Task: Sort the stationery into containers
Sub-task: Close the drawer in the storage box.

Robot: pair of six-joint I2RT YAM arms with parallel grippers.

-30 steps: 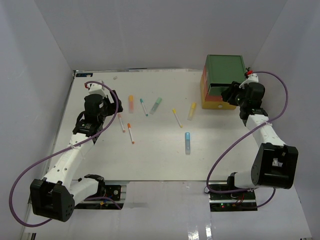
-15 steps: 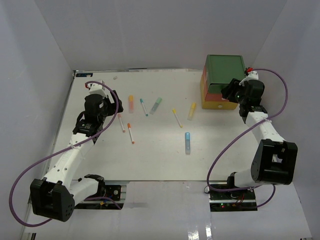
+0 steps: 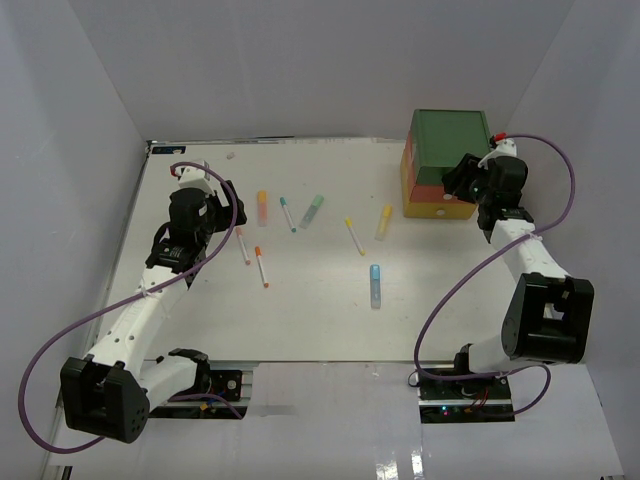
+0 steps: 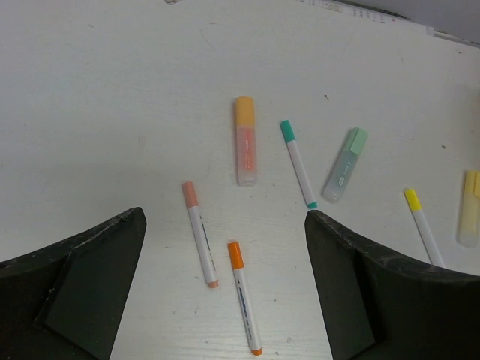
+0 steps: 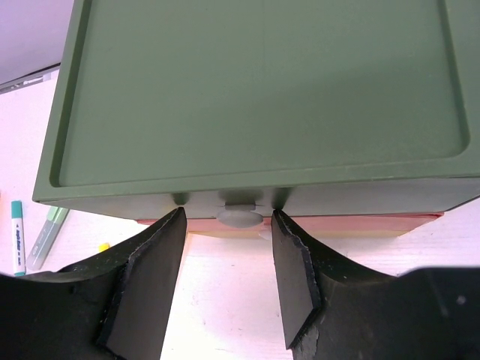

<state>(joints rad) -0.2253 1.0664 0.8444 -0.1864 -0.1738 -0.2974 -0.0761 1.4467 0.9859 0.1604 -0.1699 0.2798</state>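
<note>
The three stacked drawers stand at the back right, with the green one [image 3: 450,140] on top of the orange-red [image 3: 408,168] and yellow [image 3: 435,211] ones. My right gripper [image 3: 457,181] is open at the green drawer's front. In the right wrist view its fingers [image 5: 228,213] sit either side of the white knob [image 5: 240,217] without touching it. My left gripper [image 3: 227,205] is open and empty above a pink pen [image 4: 199,234] and an orange pen [image 4: 244,296]. An orange highlighter [image 4: 244,140], a teal pen [image 4: 298,163] and a green highlighter [image 4: 346,165] lie beyond them.
A yellow pen [image 3: 354,236], a yellow highlighter [image 3: 384,221] and a blue highlighter [image 3: 375,285] lie mid-table. White walls enclose the table on three sides. The drawers are all shut.
My right gripper has risen and moved in to the green drawer's front, around its knob. The left arm and the pens have not moved.
</note>
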